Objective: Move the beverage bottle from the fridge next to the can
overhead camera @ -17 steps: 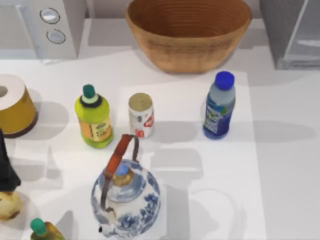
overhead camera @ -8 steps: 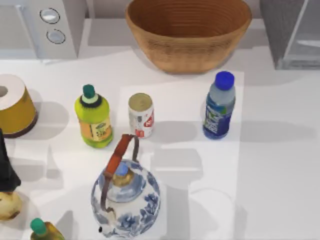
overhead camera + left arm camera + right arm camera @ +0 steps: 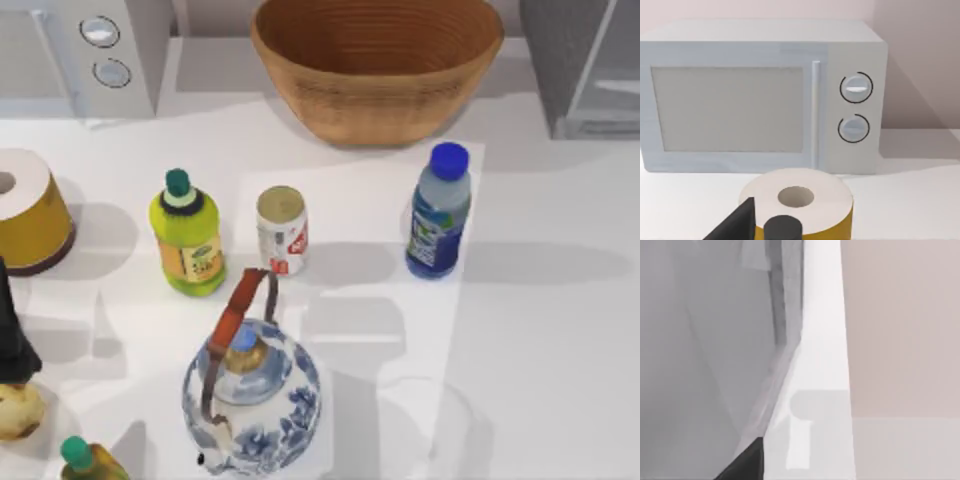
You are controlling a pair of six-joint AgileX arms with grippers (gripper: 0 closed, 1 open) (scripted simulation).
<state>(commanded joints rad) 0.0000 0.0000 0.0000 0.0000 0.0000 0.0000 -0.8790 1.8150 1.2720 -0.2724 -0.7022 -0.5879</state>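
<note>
The fridge point(image 3: 705, 350) is taking up the near side of the right wrist view, its grey face running into a lighter grey-white door panel point(image 3: 822, 340) whose long edge is meeting a strip of white table, with a plain pinkish-beige wall point(image 3: 900, 325) beyond it. Below the fridge's door panel a white table surface point(image 3: 900, 450) is lying pale and bare, with a soft grey shadow point(image 3: 812, 405) falling across it just beside the fridge. A dark wedge of the right gripper point(image 3: 742, 465) is showing against the fridge's lower grey face, its state impossible to judge.
</note>
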